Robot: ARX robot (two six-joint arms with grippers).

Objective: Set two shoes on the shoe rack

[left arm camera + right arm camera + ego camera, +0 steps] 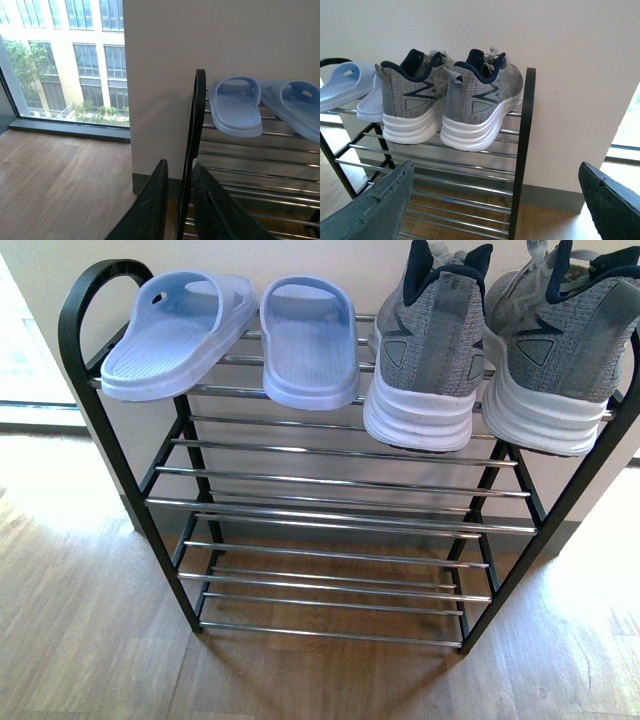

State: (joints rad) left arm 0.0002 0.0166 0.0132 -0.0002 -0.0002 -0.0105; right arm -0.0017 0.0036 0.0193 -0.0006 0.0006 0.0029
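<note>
Nearest you: right gripper (500, 200), dark fingers (375, 207) spread wide, nothing between them. Left gripper (179, 200), jaws slightly parted, the shoe rack (330, 510) end post standing well beyond the empty gap.

Top shelf, left to right in your front view: two pale blue slippers (175, 335) side by side, then the two shoes (435, 350), heels toward you, soles on the chrome bars, just beside each other.

Lower shelves bare bars. Wood floor (80, 620) below; white wall (570, 50) behind; window (65, 55) on the left.
</note>
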